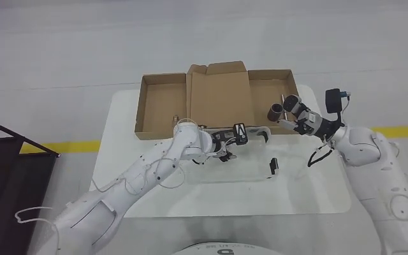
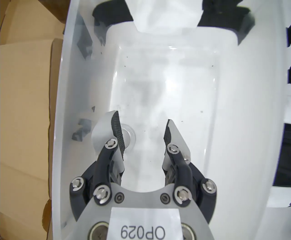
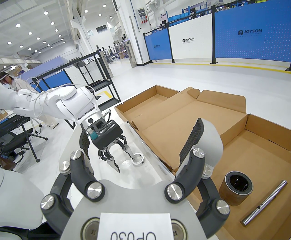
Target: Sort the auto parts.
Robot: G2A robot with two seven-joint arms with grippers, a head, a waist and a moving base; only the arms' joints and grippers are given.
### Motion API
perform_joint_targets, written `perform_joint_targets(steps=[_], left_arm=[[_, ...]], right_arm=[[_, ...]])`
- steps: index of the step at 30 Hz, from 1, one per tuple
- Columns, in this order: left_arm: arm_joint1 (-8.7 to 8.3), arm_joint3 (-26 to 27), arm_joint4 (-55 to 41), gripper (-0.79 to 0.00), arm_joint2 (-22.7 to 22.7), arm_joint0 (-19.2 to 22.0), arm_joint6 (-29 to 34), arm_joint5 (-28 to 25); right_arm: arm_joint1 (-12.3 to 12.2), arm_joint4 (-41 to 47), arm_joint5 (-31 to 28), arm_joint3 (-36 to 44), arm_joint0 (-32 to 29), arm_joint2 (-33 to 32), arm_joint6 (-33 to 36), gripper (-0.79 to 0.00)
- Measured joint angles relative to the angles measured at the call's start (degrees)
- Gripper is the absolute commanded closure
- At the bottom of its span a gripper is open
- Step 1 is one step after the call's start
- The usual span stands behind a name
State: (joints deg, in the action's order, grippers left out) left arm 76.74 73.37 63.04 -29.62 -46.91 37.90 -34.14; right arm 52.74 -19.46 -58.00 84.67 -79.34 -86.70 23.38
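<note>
My left gripper [image 1: 231, 148] [image 2: 142, 117] is open low inside a clear plastic bin [image 1: 223, 178] [image 2: 59, 113]. A small silver ring [image 2: 129, 136] [image 3: 137, 158] lies on the bin floor against one of its fingers [image 2: 117, 129]. The right wrist view shows that gripper [image 3: 116, 156] with the ring beside a fingertip. My right gripper [image 1: 288, 115] [image 3: 141, 127] stands open and holds nothing at the near edge of the cardboard box's right compartment [image 1: 284, 86] [image 3: 268, 141]. In that compartment lie a brown cylindrical bushing [image 1: 275, 112] [image 3: 237, 185] and a steel rod [image 3: 264, 202].
The cardboard box [image 1: 220, 95] has a left compartment [image 1: 159, 105] and a flat middle flap [image 3: 181, 118]. Black pieces [image 2: 111, 11] [image 2: 225, 13] sit at the bin's far end; a black piece [image 1: 273, 166] shows at its right end. The white table [image 1: 306, 191] is bare in front.
</note>
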Motion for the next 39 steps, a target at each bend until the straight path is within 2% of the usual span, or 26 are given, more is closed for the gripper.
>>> perform_joint_targets(steps=[3, 4, 10, 12, 17, 18, 22, 27, 33, 39], left_arm=[[0.86, -2.1, -0.3, -0.382, 0.9, 0.8, -0.1, -0.2], [1.16, -2.9, -0.7, -0.354, 1.2, 1.2, 0.1, -0.5], [2.57, -6.2, -6.4, -0.372, 2.3, 2.5, 4.9, -3.9], [2.89, -6.6, -8.7, -0.413, 2.3, 2.9, 6.3, -4.6], [3.23, -6.2, -13.5, -0.379, 1.5, 3.6, 8.0, -6.1], [3.2, -5.9, -13.5, -0.351, 1.2, 3.8, 7.8, -5.9], [2.73, -5.4, -7.2, -0.326, 0.1, 3.9, 3.8, -2.4], [2.88, -6.8, -2.1, -0.286, 1.2, 3.4, 2.5, -1.8], [3.86, -9.5, -2.2, -0.265, 2.3, 3.8, 2.4, -2.6], [4.86, -11.5, -6.6, -0.265, 2.7, 4.6, 5.2, -5.9]], right_arm=[[0.0, 0.0, 0.0, 0.0, 0.0, 0.0, 0.0, -0.785], [0.0, 0.0, 0.0, 0.0, 0.0, 0.0, 0.0, -0.785], [0.0, 0.0, 0.0, 0.0, 0.0, 0.0, 0.0, -0.785], [0.0, 0.0, 0.0, 0.0, 0.0, 0.0, 0.0, -0.785], [0.0, 0.0, 0.0, 0.0, 0.0, 0.0, 0.0, -0.785], [0.0, 0.0, 0.0, 0.0, 0.0, 0.0, 0.0, -0.785], [0.0, 0.0, 0.0, 0.0, 0.0, 0.0, 0.0, -0.785], [0.0, 0.0, 0.0, 0.0, 0.0, 0.0, 0.0, -0.785], [0.0, 0.0, 0.0, 0.0, 0.0, 0.0, 0.0, -0.785], [0.0, 0.0, 0.0, 0.0, 0.0, 0.0, 0.0, -0.785]])
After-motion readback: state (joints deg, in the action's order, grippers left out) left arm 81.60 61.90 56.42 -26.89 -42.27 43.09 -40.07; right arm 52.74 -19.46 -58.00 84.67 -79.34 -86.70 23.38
